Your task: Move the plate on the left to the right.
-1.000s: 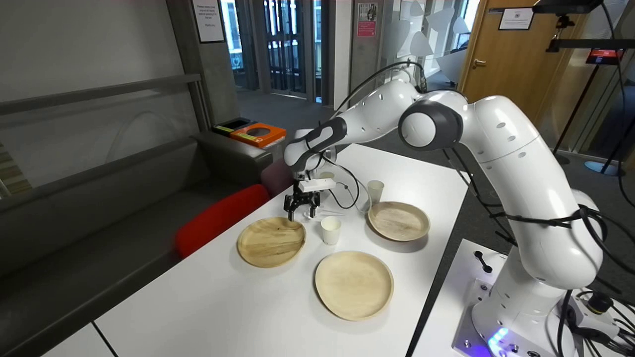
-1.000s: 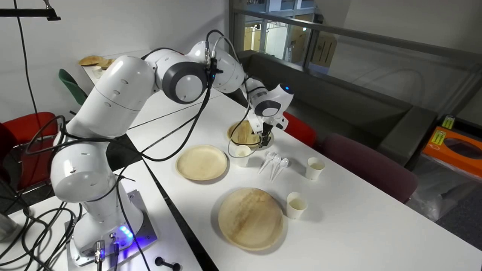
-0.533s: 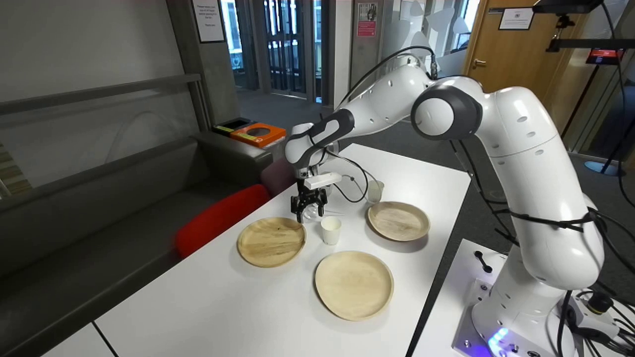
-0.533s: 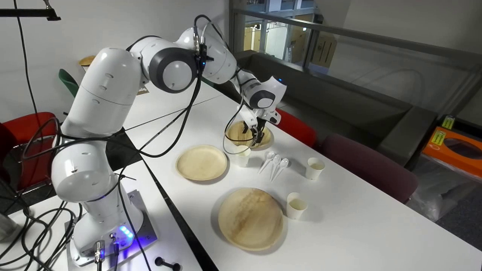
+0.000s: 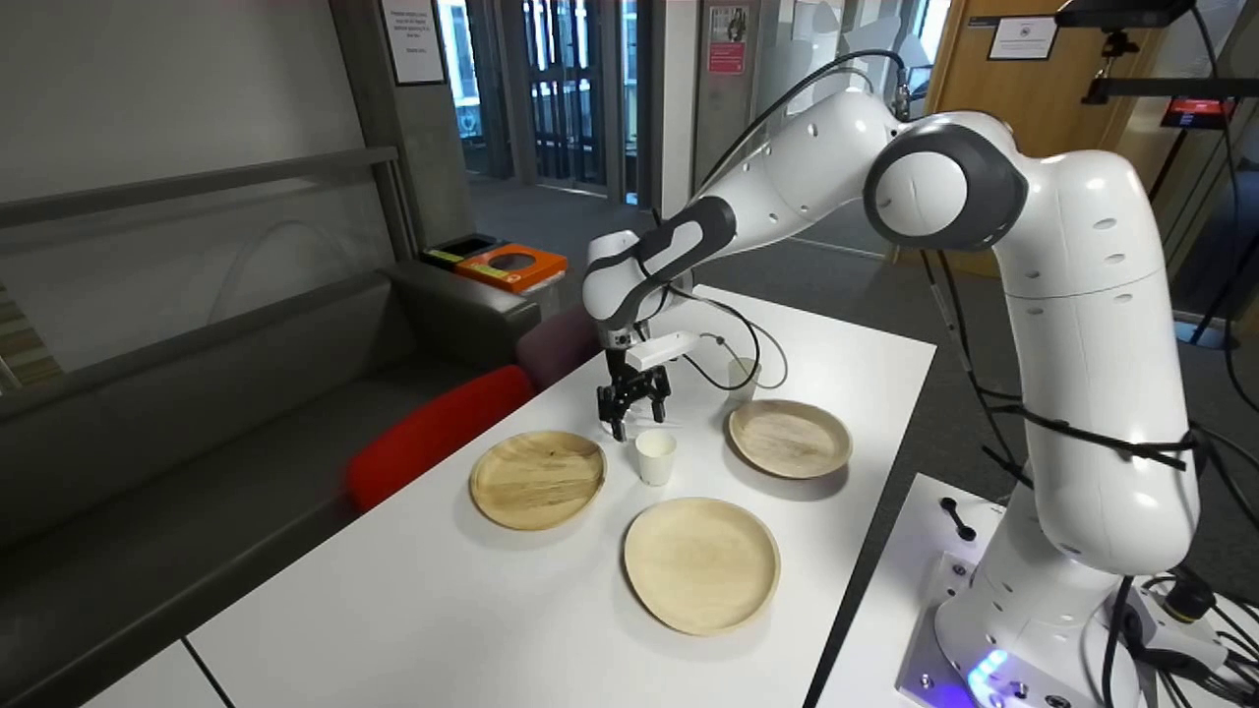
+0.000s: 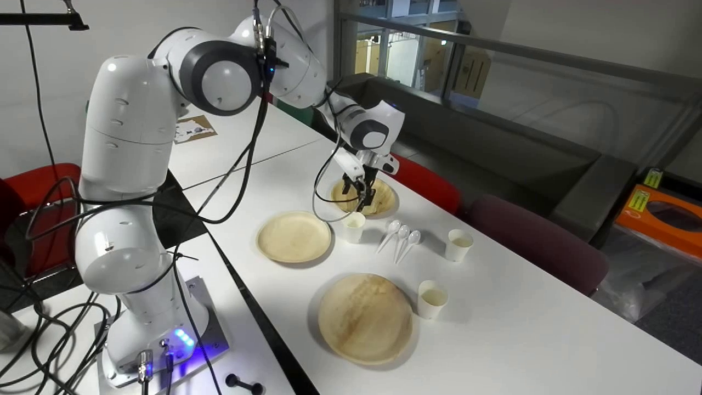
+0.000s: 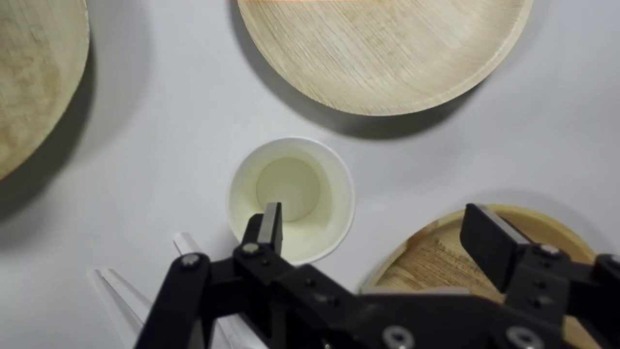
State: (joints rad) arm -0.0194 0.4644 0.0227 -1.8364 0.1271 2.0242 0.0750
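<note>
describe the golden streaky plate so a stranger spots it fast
Between the dark sofa and the white table stands a red chair. On the table near that chair lies a round, streaky wooden plate. Its deeper golden tone sets it apart from both paler plates.

White table [image 5: 443, 610] with three plates [image 5: 539, 482], three cups [image 6: 432, 300], spoons [image 6: 402, 234]

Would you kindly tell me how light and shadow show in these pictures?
In the wrist view, shadow is dark beside the pale plate, fainter around the streaky brown plate; in both exterior views, blue light glows on the robot's base; in an exterior view, small bright highlights spot the white arm.
</note>
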